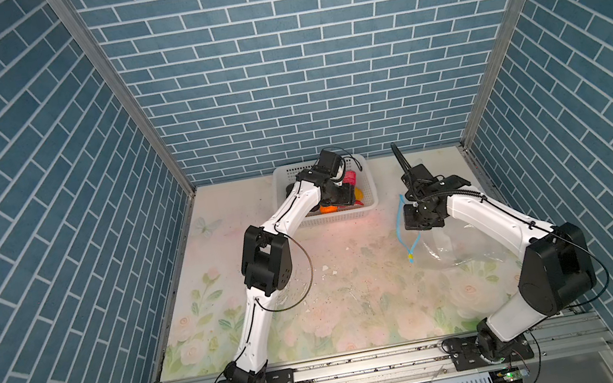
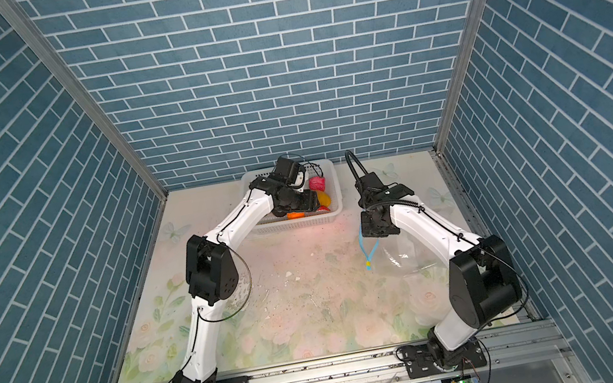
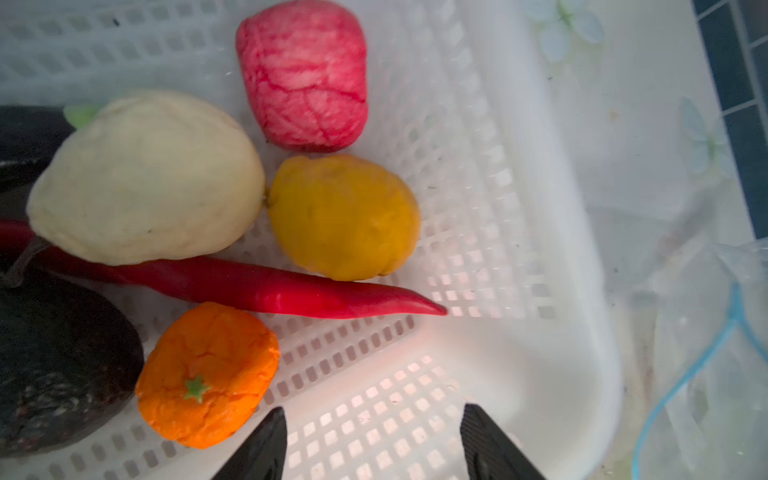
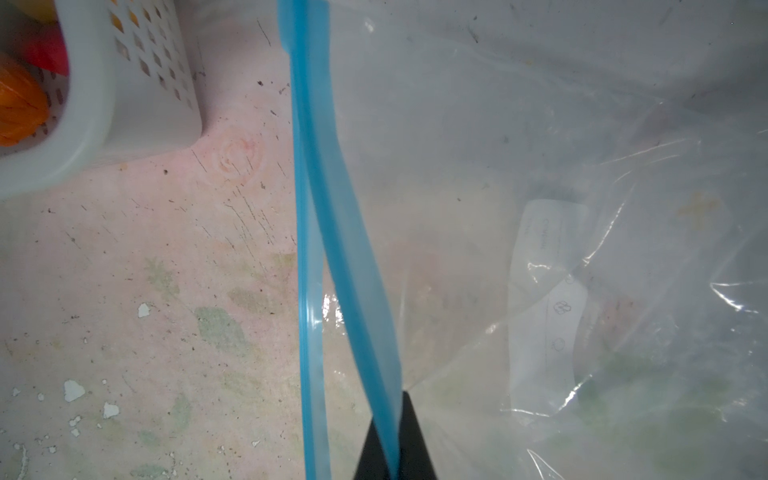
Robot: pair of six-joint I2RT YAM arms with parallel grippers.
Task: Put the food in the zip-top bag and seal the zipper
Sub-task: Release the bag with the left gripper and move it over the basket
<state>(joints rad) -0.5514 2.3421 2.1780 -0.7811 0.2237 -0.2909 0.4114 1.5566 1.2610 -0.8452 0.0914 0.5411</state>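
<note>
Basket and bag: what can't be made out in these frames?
- Food: count unclear; the left arm covers most of the white basket in both top views.
- Black lumps: cut off by the left wrist view's edge.
- Bag label: print too blurred to read, right wrist view.
- Zip-top bag: part of it lies under the right arm in both top views.

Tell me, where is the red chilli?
In the left wrist view the red chilli lies in the white basket at the back, between the cream piece and the orange piece.
</note>
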